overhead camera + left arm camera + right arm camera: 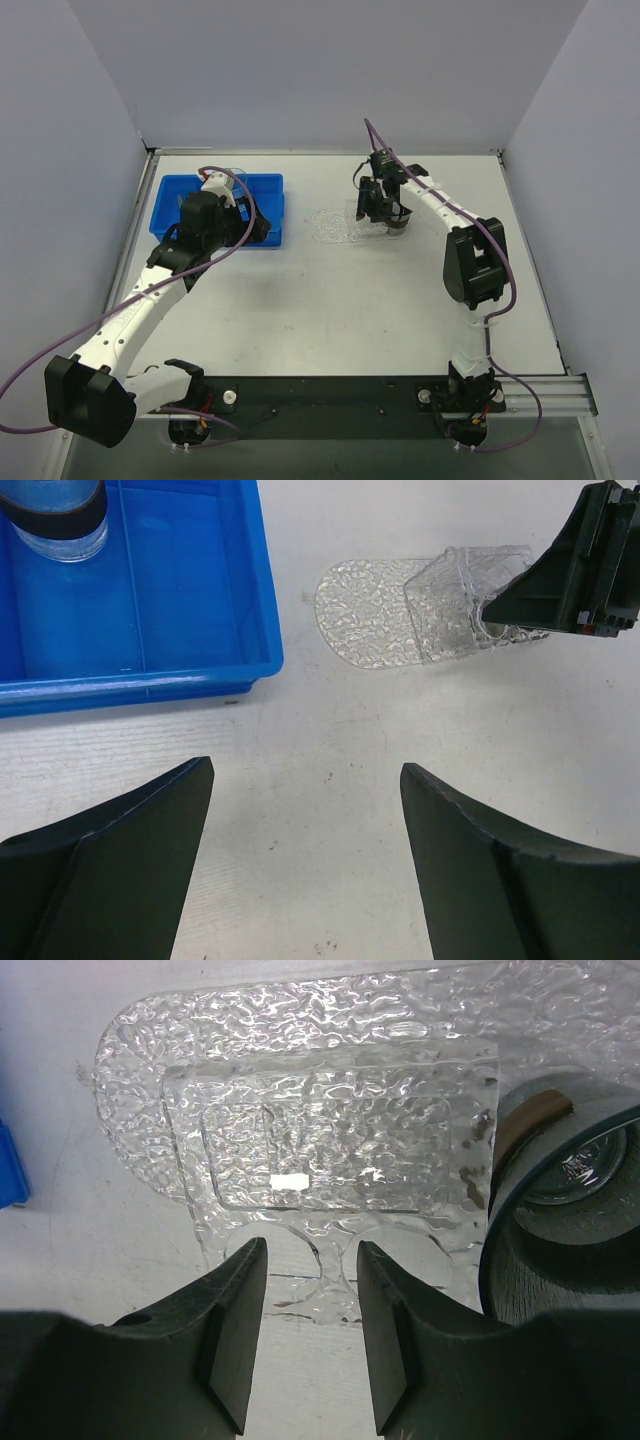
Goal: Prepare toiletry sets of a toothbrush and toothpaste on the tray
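Dark right gripper — clear, bumpy, round-ended tray

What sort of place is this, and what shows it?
Probably a robotics lab cell: left arm and right arm bolted to a white table, plain walls around it.

Blue bin on the white table to my left, clear dark-banded cup inside it, another dark-rimmed cup close on my right
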You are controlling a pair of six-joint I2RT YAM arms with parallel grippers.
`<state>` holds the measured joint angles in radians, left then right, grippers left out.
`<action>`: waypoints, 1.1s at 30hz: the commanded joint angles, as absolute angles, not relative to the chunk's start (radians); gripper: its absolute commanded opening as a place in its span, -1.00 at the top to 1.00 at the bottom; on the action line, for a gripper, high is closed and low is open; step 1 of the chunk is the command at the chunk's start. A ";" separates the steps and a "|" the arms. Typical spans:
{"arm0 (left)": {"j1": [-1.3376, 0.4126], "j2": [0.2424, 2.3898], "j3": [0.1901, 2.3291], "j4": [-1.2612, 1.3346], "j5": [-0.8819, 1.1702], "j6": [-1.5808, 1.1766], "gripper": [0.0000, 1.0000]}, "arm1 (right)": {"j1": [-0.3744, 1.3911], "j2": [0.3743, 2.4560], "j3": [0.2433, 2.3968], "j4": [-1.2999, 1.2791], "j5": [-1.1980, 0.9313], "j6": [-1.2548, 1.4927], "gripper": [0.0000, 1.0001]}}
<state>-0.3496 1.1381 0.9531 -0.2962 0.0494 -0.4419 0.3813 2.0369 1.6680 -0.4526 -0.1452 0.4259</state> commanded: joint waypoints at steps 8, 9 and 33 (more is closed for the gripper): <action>-0.342 1.121 0.980 -0.275 0.048 -0.426 -0.72 | 0.400 1.956 1.652 -0.472 -0.146 0.454 0.28; -0.342 1.117 0.980 -0.275 0.045 -0.426 -0.72 | 0.400 1.954 1.652 -0.472 -0.147 0.456 0.28; -0.341 1.111 1.029 -0.331 0.008 -0.371 -0.73 | 0.406 1.882 1.669 -0.469 -0.126 0.445 0.26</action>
